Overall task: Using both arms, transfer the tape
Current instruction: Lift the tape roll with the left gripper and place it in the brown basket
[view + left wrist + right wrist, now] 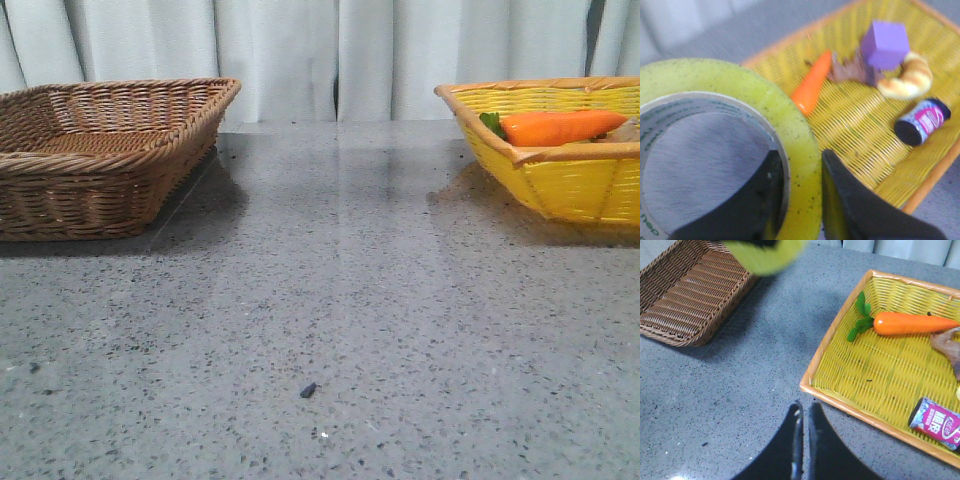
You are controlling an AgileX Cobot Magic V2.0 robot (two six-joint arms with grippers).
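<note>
the tape [800, 145] is clamped through its wall by the left end effector [799, 192] above the bare table between the two baskets. the right end effector [803, 415] is clenched empty over the tabletop [750, 370].

Pale curtains [300, 55] behind speckled grey table [330, 330]

Table [330, 300]: grey speckled stone-look top, glossy, reflecting the pale curtain.

Brown wicker basket [100, 150]: stands directly on the top, well off to one side of the right gripper [804, 440] and beyond its near-closed tips.

Yellow wicker basket [840, 390], orange-rimmed: stands on the top just beside that gripper, on its other side, well apart from the brown one.

Small dark fleck [308, 390]: lies on the bare top near the front edge; possibly a chip or debris.
</note>
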